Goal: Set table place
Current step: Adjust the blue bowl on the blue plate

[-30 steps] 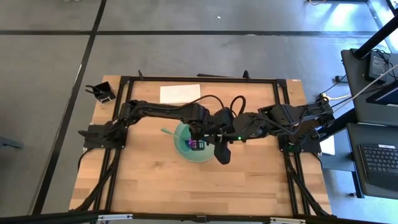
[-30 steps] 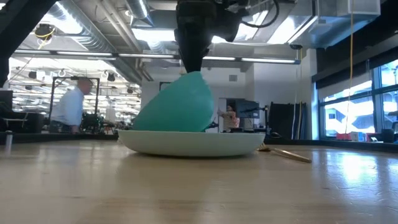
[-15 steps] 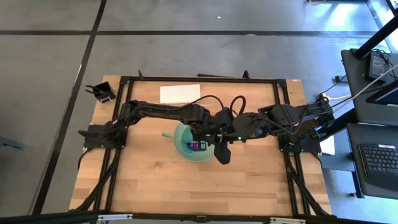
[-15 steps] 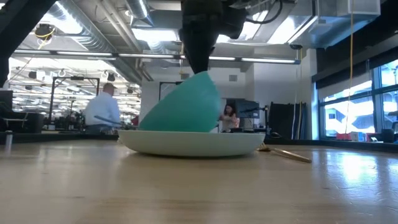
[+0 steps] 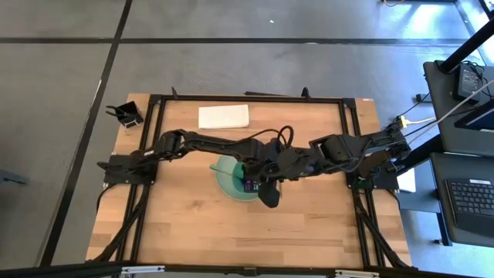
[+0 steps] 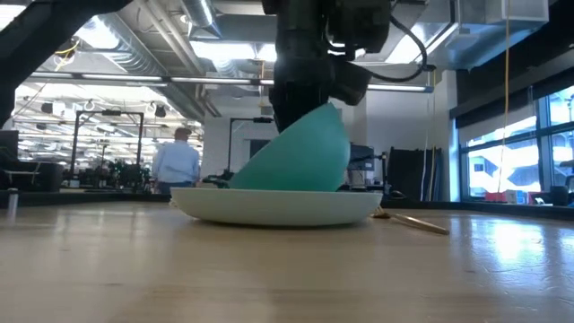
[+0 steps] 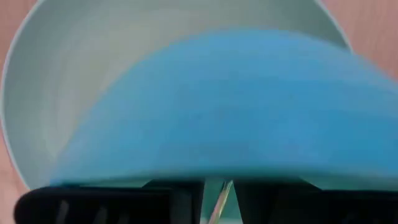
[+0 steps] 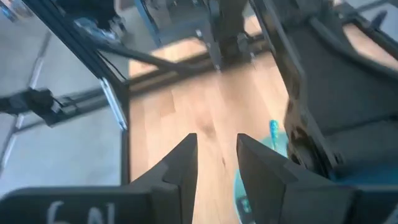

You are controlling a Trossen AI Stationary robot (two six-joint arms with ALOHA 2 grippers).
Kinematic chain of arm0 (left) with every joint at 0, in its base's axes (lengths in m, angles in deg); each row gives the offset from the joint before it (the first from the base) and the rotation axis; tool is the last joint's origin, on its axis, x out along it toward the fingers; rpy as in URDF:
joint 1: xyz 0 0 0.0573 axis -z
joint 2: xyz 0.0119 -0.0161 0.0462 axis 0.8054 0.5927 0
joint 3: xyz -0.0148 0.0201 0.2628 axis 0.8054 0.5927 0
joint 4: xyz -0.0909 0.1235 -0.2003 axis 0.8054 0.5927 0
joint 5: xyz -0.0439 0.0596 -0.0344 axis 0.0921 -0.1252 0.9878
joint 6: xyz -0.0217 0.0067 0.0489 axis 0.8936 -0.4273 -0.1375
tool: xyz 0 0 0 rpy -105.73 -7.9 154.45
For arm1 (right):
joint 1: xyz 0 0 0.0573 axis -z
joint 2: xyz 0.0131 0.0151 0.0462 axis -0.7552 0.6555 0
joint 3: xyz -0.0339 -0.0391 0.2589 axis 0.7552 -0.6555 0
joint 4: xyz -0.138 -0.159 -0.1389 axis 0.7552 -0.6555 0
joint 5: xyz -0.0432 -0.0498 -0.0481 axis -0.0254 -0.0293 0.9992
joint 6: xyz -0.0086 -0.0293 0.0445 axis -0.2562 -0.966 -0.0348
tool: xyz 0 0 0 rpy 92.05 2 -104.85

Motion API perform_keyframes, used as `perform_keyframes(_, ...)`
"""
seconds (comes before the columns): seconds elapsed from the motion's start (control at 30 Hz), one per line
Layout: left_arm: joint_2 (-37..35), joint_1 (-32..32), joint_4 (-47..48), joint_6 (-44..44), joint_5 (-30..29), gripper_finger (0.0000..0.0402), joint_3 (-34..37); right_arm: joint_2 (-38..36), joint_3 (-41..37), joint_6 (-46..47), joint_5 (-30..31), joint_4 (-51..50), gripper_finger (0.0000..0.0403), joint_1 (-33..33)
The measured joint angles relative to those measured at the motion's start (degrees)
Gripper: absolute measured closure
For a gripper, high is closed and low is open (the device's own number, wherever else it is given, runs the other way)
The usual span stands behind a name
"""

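My left gripper (image 6: pixel 300 99) pinches the teal bowl (image 6: pixel 296 152), tilted on the pale green plate (image 6: pixel 278 205) mid-table (image 5: pixel 193 216). My right gripper (image 8: pixel 216 158), fingers parted and empty, hovers alongside. I judge bowl placement underway; next, level it and release.

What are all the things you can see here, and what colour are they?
Table: one, light wood with black rails.
Plate: one, pale green, mid-table.
Bowl: one, teal, tilted, its low edge on the plate.
Spoon: one, teal handle showing beside the plate.
Fork: one, gold, on the table beside the plate.
White pad: one, at the far edge.
Person: one, light shirt, in the room behind.
Left gripper: dark, at the bowl.
Right gripper: dark fingers apart, beside the plate.
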Motion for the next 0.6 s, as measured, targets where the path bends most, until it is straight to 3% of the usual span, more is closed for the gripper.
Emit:
perform_keyframes(0.47, -0.9, -0.5, 3.4, 1.2, -0.3, 0.0333, -0.1, 0.5, -1.5, 26.9, 2.9, -26.9, 0.0289, -2.7)
perform_keyframes(0.6, -1.0, -0.5, 12.7, 1.4, -0.1, 0.0333, -3.9, 0.5, -1.6, 31.5, 3.1, -28.5, 0.0289, -3.8)
